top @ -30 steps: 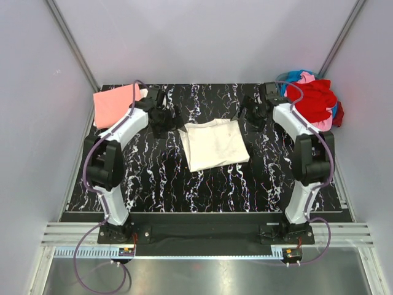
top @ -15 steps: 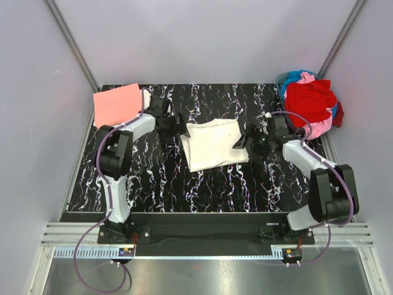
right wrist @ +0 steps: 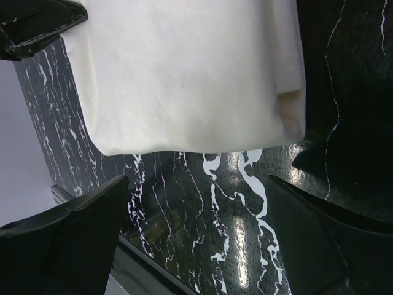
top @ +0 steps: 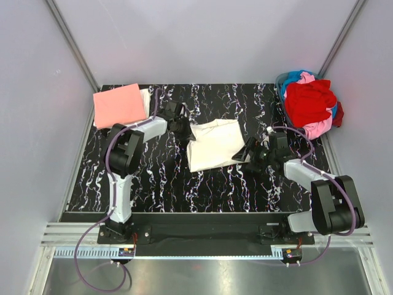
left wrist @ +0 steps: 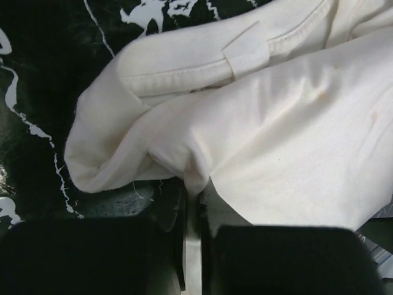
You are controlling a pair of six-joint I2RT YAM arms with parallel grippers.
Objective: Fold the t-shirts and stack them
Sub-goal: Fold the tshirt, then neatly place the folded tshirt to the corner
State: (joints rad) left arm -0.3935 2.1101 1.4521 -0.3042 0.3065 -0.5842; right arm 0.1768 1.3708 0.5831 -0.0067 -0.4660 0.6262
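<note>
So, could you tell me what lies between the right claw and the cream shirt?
Only bare table; the right wrist view shows it between the claw and the shirt.

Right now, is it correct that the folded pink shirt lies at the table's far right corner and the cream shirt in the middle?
Not quite: the top view shows the folded pink shirt at the far left corner of the table, not the right. The cream shirt is indeed in the middle.
</note>
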